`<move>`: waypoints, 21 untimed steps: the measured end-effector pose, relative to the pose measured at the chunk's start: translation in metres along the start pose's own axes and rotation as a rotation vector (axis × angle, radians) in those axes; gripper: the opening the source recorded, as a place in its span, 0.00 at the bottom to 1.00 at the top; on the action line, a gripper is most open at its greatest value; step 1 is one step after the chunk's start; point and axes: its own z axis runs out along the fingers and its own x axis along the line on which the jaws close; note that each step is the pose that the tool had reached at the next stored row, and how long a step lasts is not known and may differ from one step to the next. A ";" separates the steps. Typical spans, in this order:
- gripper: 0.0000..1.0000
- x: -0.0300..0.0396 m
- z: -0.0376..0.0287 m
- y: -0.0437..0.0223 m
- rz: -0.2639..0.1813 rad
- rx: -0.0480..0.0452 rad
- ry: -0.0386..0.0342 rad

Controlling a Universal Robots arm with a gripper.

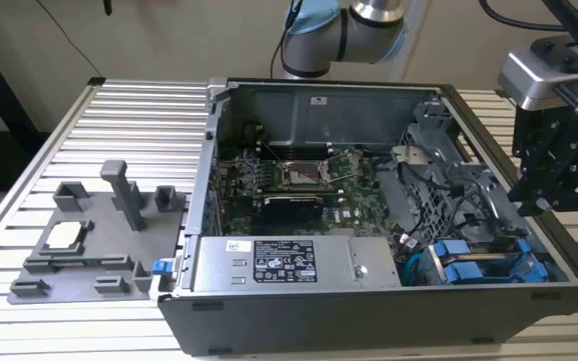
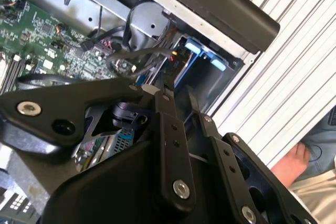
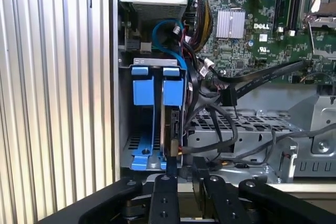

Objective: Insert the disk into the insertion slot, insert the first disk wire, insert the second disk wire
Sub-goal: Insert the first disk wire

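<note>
The disk (image 3: 170, 127) stands upright in its blue frame in the computer case's (image 1: 369, 316) near corner bay, on the exterior view's right, apparently seated. The pincer (image 3: 185, 174) hangs just beside it, close to the loose cables (image 3: 262, 74), likely for wiring. It is slightly apart.

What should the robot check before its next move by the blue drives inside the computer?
1. Computer case lid off, inside reachable: ok.
2. Pincer pointing at the drive bay: ok.
3. Disk fully home in its slot: cannot tell.
4. Black cables plugged into the disk: cannot tell.
5. Person away from the case: ok.
</note>
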 end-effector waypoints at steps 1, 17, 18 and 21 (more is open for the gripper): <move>0.27 -0.0003 -0.0002 0.0027 0.000 0.0000 0.0000; 0.27 -0.0267 -0.0024 0.0414 0.001 0.0000 0.0001; 0.27 -0.0304 -0.0023 0.0433 0.001 0.0000 0.0001; 0.27 -0.0419 -0.0015 0.0471 0.000 -0.0002 0.0077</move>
